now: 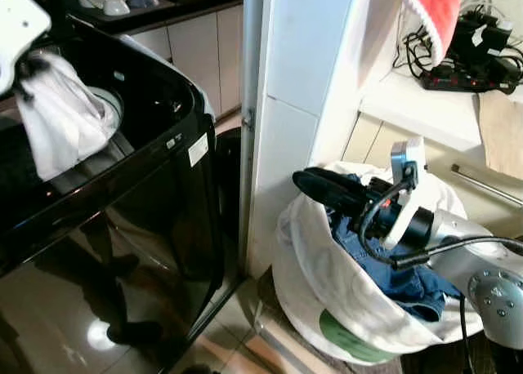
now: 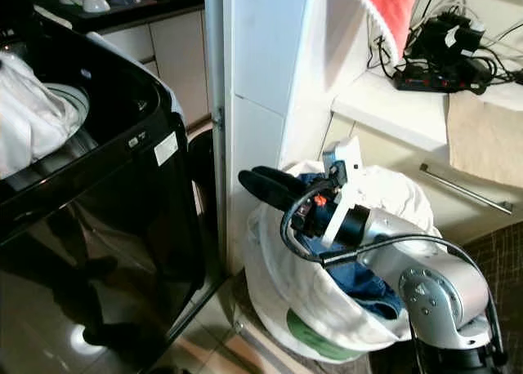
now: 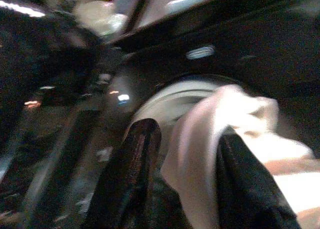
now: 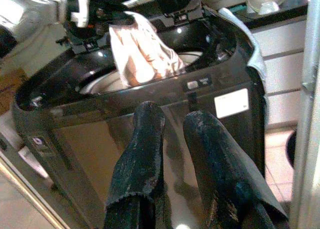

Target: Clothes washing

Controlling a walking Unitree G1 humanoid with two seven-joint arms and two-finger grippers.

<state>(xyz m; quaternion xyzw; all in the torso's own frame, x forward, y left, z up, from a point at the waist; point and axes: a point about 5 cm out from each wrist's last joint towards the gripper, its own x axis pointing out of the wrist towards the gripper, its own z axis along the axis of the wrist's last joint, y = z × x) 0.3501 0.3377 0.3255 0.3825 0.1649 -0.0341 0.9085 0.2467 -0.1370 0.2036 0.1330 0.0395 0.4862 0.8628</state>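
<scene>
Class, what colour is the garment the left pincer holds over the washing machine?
White; the garment shows best in the right wrist view.

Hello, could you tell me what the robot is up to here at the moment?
It is loading laundry. The left gripper holds a white cloth garment over the open drum of the glossy black top-loading washing machine. The right gripper, holding nothing, hovers above the white laundry bag on the floor, where blue denim clothing waits.
</scene>
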